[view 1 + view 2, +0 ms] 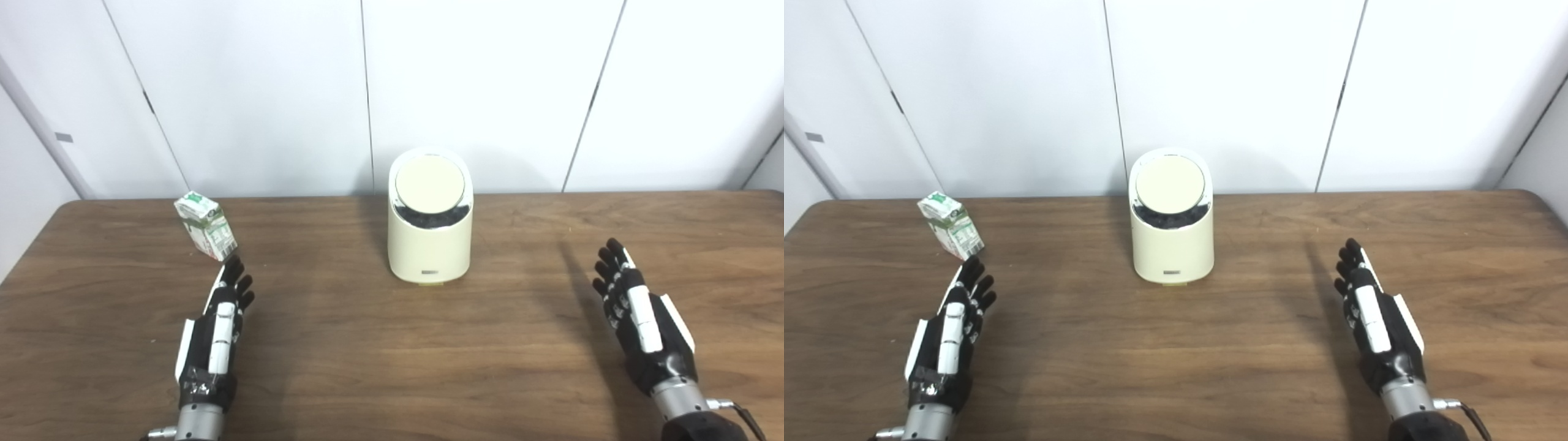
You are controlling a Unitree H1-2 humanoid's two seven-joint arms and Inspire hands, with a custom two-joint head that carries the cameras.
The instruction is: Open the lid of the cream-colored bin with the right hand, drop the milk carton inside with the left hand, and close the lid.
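Standing near the back middle of the worktop (pixel 367 367) is one cream bin (pixel 430 245), its round lid (pixel 429 184) sitting tilted toward the cameras. A dark band is showing below the lid's front edge; whether that is a gap or trim cannot be told, and the bin's inside is hidden. A small label low on the bin's front is too small to read.

One milk carton (pixel 206 225) is standing on the worktop at the back left, well apart from the bin. Its green and white print is blurring past reading.

Two hands are showing, both entering from the bottom edge, with the arms behind the wrists cut off by the frame. The left hand (pixel 217 334) is lying low over the worktop, fingers spread and holding nothing, its fingertips (pixel 234 268) pointing at the carton from just beside it; contact cannot be confirmed. The right hand (pixel 643 318) is hovering at the right, fingers apart and empty, well apart from the bin. A cable (pixel 738 411) is trailing from its wrist.
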